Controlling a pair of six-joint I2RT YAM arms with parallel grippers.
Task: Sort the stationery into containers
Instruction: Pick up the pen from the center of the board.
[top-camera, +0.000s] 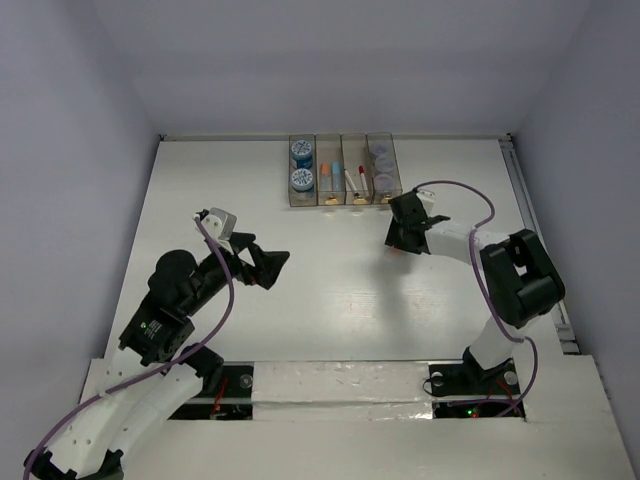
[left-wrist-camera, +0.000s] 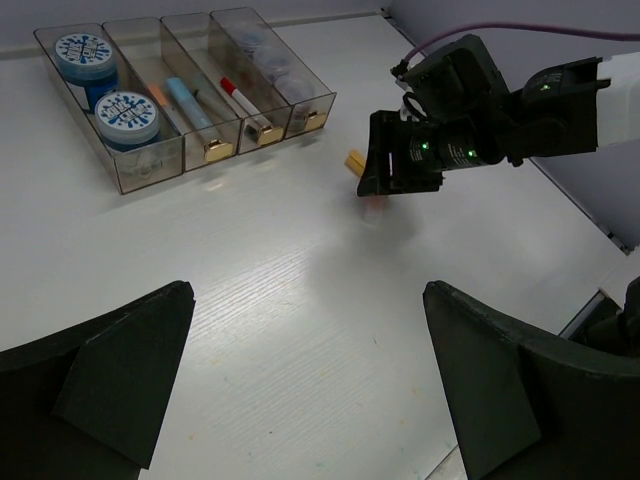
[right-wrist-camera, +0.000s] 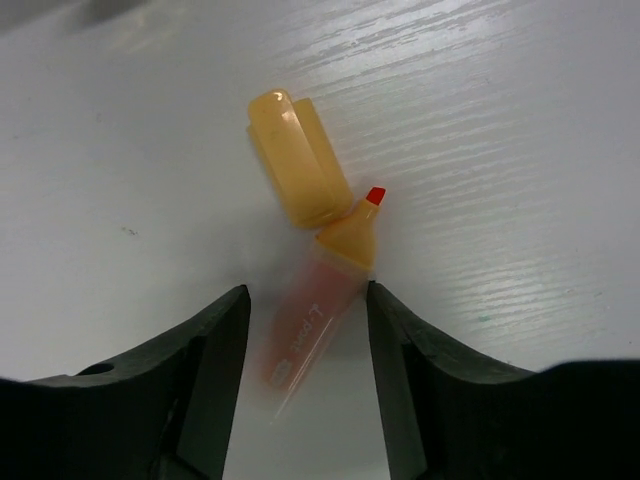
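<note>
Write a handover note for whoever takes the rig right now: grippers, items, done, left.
Left gripper: open, empty, above the bare table.
Right gripper: open, fingers either side of an uncapped orange highlighter lying on the table in front of the containers. Its cap lies loose beside the tip.
Done: two blue-topped rolls in the leftmost bin, light-blue stick in the second, red-capped marker in the third, greyish-purple pieces in the fourth.
Left: highlighter and cap, probably for the stick bin.
</note>
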